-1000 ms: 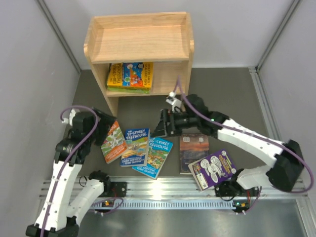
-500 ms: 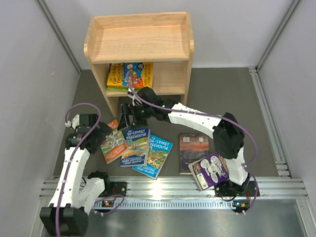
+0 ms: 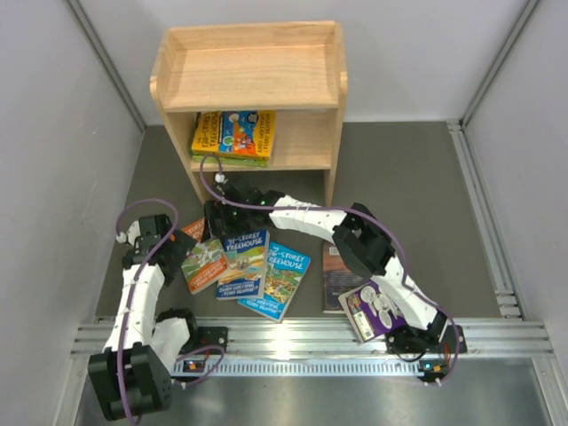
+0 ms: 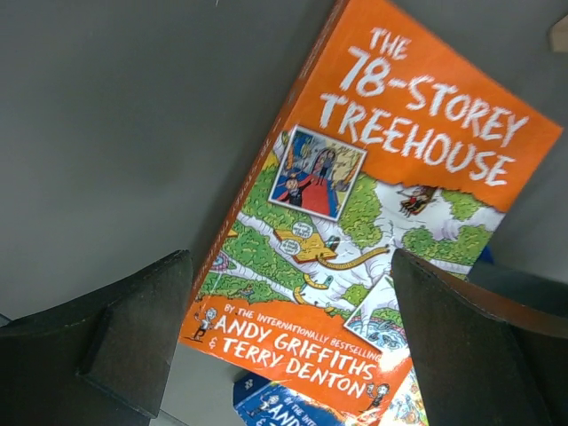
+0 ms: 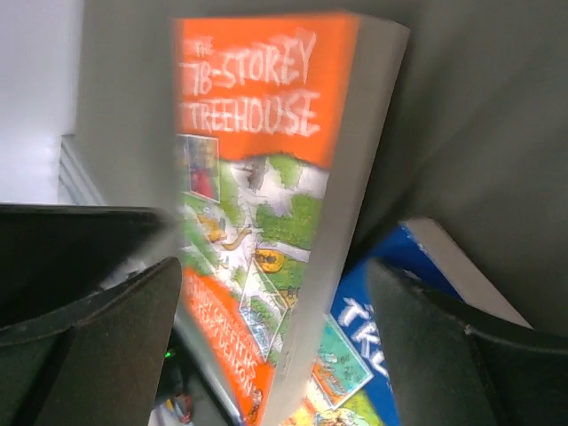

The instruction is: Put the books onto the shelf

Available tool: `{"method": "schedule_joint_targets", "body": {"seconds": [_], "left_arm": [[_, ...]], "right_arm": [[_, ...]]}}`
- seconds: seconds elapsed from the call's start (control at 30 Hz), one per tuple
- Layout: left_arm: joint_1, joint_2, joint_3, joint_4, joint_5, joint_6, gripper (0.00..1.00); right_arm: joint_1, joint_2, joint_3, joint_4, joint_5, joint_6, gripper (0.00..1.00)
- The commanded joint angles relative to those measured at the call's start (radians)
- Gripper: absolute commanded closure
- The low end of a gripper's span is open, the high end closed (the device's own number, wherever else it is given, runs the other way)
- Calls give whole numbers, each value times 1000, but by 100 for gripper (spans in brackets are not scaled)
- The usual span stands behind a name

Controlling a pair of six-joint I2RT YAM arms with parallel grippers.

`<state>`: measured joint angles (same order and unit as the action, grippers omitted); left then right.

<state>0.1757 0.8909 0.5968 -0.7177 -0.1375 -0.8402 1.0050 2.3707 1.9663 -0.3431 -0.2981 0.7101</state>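
Sweeping leftward in the last second, the right arm (image 3: 311, 216) has crossed in front of the shelf (image 3: 248, 67), whose lower tier already holds a stack of books (image 3: 232, 136), while the left arm (image 3: 142, 284) has pulled back. Five are left on the table (image 3: 408, 177): an orange book (image 3: 202, 259), two blue books (image 3: 243, 264) beside it, and a brown book (image 3: 342, 266) and purple book (image 3: 383, 306) well apart on the right. Over the orange book the right gripper (image 3: 216, 217) hangs released, jaws wide, and the left gripper (image 4: 293, 328) is equally wide and empty, so that one is probably next.
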Motion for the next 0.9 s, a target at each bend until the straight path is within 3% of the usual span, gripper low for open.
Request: {"method": "schedule_joint_targets", "body": {"seconds": [0.0, 0.1, 0.23, 0.5, 0.6, 0.63, 0.7, 0.73, 0.8, 0.87], "left_arm": [[18, -9, -31, 84, 41, -34, 1], [21, -17, -61, 99, 53, -54, 1], [21, -33, -142, 133, 114, -109, 1], [21, -87, -356, 262, 294, -264, 6], [21, -128, -356, 232, 335, -281, 10], [21, -139, -344, 209, 340, -271, 10], [16, -147, -292, 132, 342, -251, 11], [15, -148, -270, 101, 339, -234, 11], [13, -155, -203, 31, 331, -215, 10], [15, -176, -157, -86, 308, -211, 9]], "right_arm": [[-3, 50, 22, -42, 79, -3, 14], [-3, 53, -29, -33, 122, 5, 13], [9, 96, -43, 45, 39, 44, 12], [55, 217, 63, 62, -7, 107, 16], [60, 199, 17, 75, -18, 109, 48], [60, 187, -21, 76, -16, 98, 66], [63, 138, -70, 84, -10, 86, 80], [63, 116, -122, 95, -9, 77, 93], [63, 55, -170, 96, -4, 65, 100], [64, -14, -245, 101, -1, 54, 100]]}}
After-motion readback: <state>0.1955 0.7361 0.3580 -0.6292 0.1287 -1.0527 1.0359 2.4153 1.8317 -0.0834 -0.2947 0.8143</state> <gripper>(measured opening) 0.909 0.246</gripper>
